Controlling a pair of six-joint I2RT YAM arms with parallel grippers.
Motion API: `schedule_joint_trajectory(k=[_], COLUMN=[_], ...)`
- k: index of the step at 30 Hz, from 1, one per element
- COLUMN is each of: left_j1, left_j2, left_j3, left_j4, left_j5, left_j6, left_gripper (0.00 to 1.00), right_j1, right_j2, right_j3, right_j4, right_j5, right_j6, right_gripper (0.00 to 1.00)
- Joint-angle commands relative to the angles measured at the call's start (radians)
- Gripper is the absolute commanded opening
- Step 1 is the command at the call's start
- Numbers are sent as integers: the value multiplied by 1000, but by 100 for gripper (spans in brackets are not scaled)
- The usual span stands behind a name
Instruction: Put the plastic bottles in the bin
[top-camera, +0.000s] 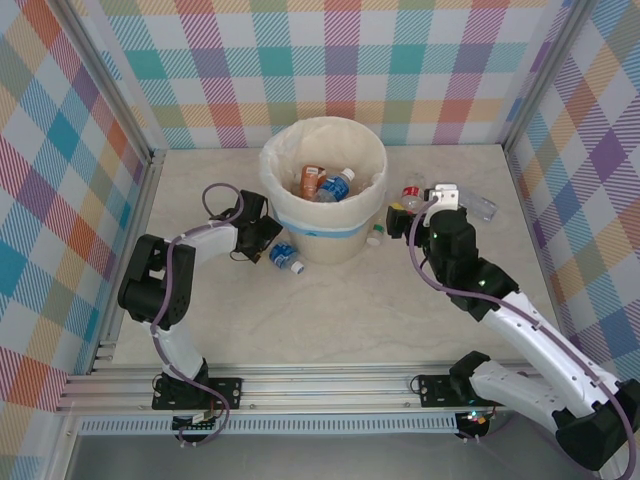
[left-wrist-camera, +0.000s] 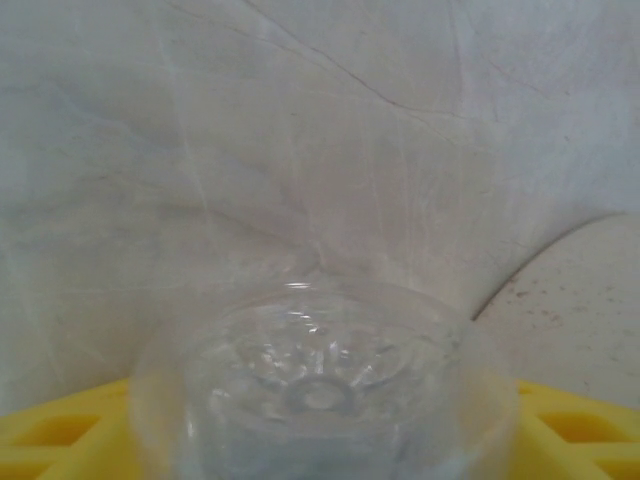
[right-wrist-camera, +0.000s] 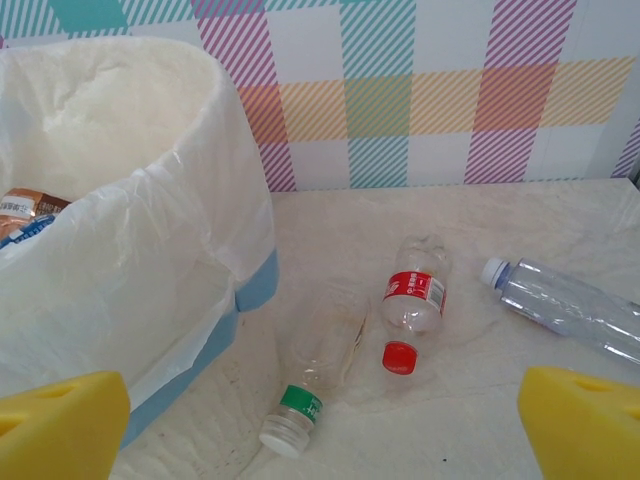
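The bin (top-camera: 372, 150) stands at the back middle of the table, with an orange-label bottle (top-camera: 311, 180) and a blue-label bottle (top-camera: 337, 186) inside. My left gripper (top-camera: 268, 245) is low at the bin's left foot, closing on a lying blue-label bottle (top-camera: 286, 257). In the left wrist view that bottle's clear base (left-wrist-camera: 320, 380) sits between the yellow pads (left-wrist-camera: 60, 440) of the gripper (left-wrist-camera: 320, 445). My right gripper (right-wrist-camera: 320, 425) hangs open right of the bin, above a green-label bottle (right-wrist-camera: 318, 370), a red-label bottle (right-wrist-camera: 412, 300) and a clear white-capped bottle (right-wrist-camera: 570, 305).
Checked walls close the table on three sides. The bin's pale liner (right-wrist-camera: 150, 230) and light blue band (right-wrist-camera: 255, 290) are close to my right gripper's left finger (right-wrist-camera: 60, 425). Open tabletop (top-camera: 330, 320) lies between the arms, in front of the bin.
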Motion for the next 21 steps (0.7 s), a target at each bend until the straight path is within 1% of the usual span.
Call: schedule_joint_trajectory(k=[1, 12, 16, 21], left_j1=[6, 7, 9, 14], left_j2=[-3, -125, -184, -290], left_j3=[-32, -113, -157, -245], left_j4=[52, 80, 82, 131], left_j5=[24, -43, -103, -178], left_j6=[26, 98, 93, 71], left_gripper=[68, 66, 65, 65], right_j1=[-7, -7, -7, -7], right_j2=[11, 37, 47, 62], right_j3=[-3, 4, 5, 11], right_j4=[8, 21, 25, 26], right_j5=[17, 8, -4, -14], right_j6=[-6, -7, 1, 5], right_gripper=[100, 100, 100, 100])
